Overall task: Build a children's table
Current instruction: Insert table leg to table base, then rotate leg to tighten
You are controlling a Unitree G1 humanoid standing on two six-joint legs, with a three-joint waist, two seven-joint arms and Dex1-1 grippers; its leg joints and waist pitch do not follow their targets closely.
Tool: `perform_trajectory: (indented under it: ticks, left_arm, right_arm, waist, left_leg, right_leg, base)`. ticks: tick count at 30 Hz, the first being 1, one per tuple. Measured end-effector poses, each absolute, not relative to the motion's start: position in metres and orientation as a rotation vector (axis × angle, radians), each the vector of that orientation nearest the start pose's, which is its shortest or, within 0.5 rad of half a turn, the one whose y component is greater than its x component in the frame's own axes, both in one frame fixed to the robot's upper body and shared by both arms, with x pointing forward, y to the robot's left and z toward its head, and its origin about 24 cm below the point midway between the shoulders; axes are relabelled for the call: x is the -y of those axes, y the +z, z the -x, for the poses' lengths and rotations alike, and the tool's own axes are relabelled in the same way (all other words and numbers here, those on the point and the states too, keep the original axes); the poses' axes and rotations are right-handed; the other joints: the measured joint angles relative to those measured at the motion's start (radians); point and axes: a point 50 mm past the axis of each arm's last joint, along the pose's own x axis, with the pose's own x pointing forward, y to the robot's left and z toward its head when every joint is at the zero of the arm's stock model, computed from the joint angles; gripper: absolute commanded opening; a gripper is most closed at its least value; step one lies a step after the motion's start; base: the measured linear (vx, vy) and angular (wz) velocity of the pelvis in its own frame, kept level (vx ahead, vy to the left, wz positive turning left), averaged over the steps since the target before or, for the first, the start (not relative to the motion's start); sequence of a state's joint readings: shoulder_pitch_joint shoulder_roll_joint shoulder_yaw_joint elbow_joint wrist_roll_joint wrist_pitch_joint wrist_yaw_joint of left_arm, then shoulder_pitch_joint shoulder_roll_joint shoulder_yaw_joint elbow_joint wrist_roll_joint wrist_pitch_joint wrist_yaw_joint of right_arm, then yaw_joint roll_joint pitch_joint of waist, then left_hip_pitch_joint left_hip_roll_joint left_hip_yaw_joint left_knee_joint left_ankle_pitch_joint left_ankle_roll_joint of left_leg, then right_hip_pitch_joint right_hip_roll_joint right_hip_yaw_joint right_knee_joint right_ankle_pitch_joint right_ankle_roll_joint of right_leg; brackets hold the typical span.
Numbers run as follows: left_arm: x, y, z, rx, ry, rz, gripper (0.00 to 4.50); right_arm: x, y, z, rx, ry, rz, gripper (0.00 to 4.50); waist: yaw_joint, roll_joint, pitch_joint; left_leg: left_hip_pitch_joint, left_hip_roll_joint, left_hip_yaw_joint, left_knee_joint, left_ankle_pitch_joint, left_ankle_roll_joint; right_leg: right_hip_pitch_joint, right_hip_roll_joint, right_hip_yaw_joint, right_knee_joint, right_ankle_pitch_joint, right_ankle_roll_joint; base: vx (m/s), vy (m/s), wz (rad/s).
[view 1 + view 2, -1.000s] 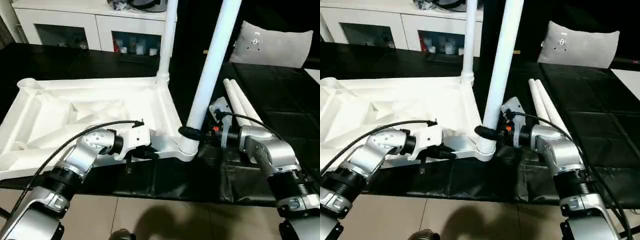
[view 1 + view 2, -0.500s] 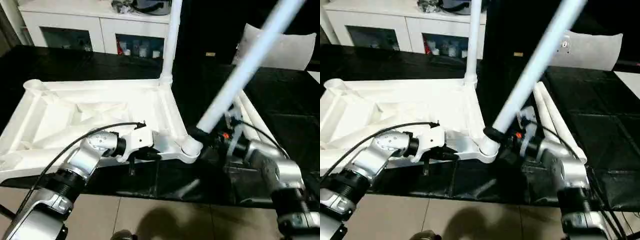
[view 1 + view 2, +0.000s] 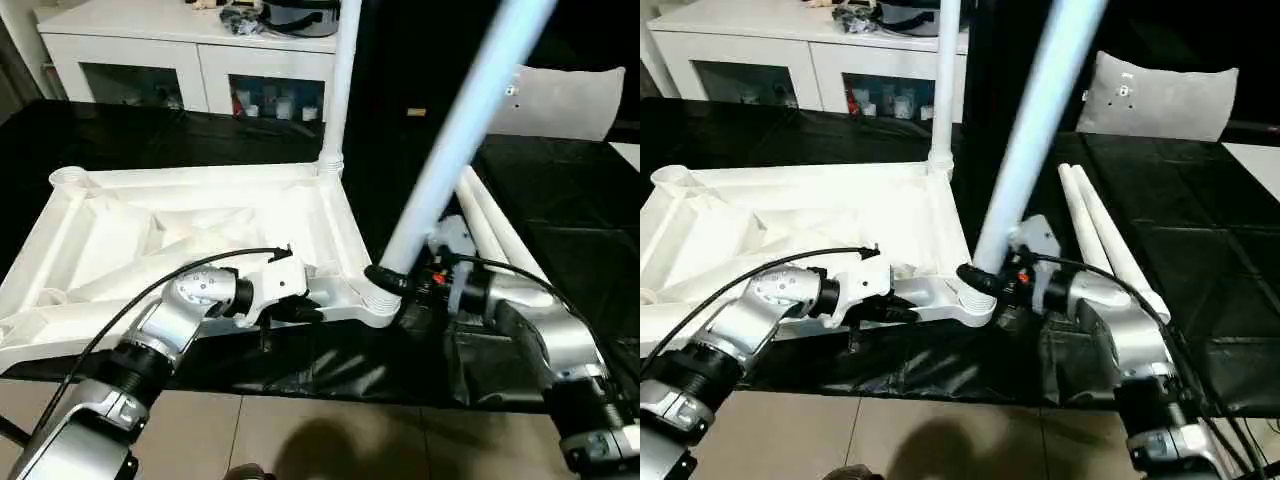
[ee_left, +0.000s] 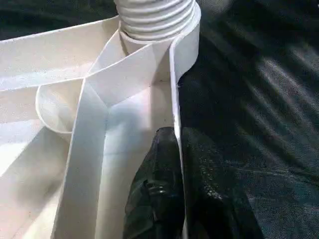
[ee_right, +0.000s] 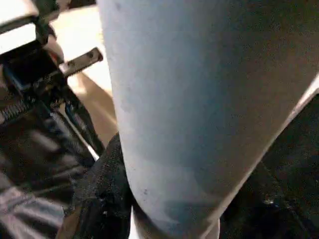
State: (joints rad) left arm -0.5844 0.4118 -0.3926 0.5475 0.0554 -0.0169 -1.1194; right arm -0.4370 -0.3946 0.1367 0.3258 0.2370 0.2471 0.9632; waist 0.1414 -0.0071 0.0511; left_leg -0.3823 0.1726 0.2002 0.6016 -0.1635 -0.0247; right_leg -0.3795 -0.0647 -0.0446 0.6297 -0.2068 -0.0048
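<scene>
The left gripper (image 4: 178,164) pinches the thin white side wall of the table top (image 4: 75,164) between its two black fingers (image 4: 154,194), just short of the ribbed corner socket (image 4: 157,20), beside black sheeting (image 4: 259,89).

A: The light falls from above. The upturned white table top (image 3: 190,225) is bright, near washed out along its far edge, and the white cabinets (image 3: 190,60) behind are well lit too.

B: The black mat (image 3: 560,230) swallows most of it, though the wrinkled black sheet (image 3: 330,365) along the mat's near edge throws back pale streaks of glare. A soft shadow lies on the tan floor (image 3: 330,440).

A: The slanting leg (image 3: 455,135) looks bluish and smeared with motion blur.

B: In the right wrist view that leg (image 5: 199,109) is out of focus, grey and shaded; in the left wrist view the ribs (image 4: 94,124) are crisp, with bright patches.
</scene>
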Motion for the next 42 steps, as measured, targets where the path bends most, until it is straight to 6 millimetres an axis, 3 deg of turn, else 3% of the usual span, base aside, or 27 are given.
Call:
perform_trajectory:
  ticks: [17, 20, 22, 26, 33, 42]
  left_arm:
    - [-0.130, 0.055, -0.321, -0.418, -1.385, -0.592, 0.00]
    - [-0.131, 0.053, -0.321, -0.443, -1.364, -0.548, 0.00]
    - [-0.131, 0.051, -0.320, -0.463, -1.321, -0.492, 0.00]
    - [-0.122, 0.047, -0.314, -0.491, -1.195, -0.405, 0.00]
    - [-0.074, 0.046, -0.305, -0.501, -0.981, -0.317, 0.00]
    - [-0.078, 0.051, -0.302, -0.487, -0.946, -0.426, 0.00]
  right_arm:
    - [0.150, 0.071, -0.313, -0.295, 1.090, 0.109, 1.87]
    - [0.147, 0.070, -0.312, -0.302, 1.052, 0.082, 1.87]
    - [0.143, 0.069, -0.312, -0.310, 0.991, 0.058, 1.87]
    - [0.130, 0.068, -0.315, -0.328, 0.809, 0.010, 1.87]
    - [0.127, 0.071, -0.334, -0.338, 0.495, 0.000, 1.87]
    - [0.116, 0.073, -0.337, -0.343, 0.454, -0.018, 1.87]
  waist:
    - [-0.001, 0.000, -0.001]
    - [-0.001, 0.000, -0.001]
    - [-0.004, 0.002, -0.001]
    - [-0.030, 0.003, 0.000]
    - [-0.077, 0.006, 0.004]
    - [-0.085, 0.003, 0.005]
  left_leg:
    - [0.001, 0.000, 0.000, -0.002, 0.000, 0.000]
    - [0.003, 0.000, 0.000, -0.004, 0.000, 0.000]
    - [0.012, 0.000, 0.000, -0.004, 0.000, 0.000]
    - [0.017, 0.000, -0.003, -0.006, 0.000, -0.001]
    - [0.014, -0.002, -0.004, -0.015, -0.001, 0.000]
    - [0.014, -0.003, -0.004, -0.023, -0.001, 0.000]
  right_leg:
    - [0.000, 0.000, 0.000, 0.000, 0.002, -0.004]
    - [0.000, 0.000, 0.000, 0.000, 0.000, -0.001]
    - [0.002, 0.000, 0.000, 0.000, -0.001, 0.001]
    - [0.006, -0.001, -0.004, -0.009, -0.005, 0.006]
    - [0.006, -0.014, -0.023, -0.042, -0.005, 0.006]
    - [0.000, -0.014, -0.024, -0.052, -0.004, 0.005]
  base:
    - [0.000, 0.000, 0.00]
    - [0.000, 0.000, 0.00]
    - [0.000, 0.000, 0.00]
    - [0.000, 0.000, 0.00]
    - [-0.008, 0.024, -0.05]
    - [0.000, 0.000, 0.00]
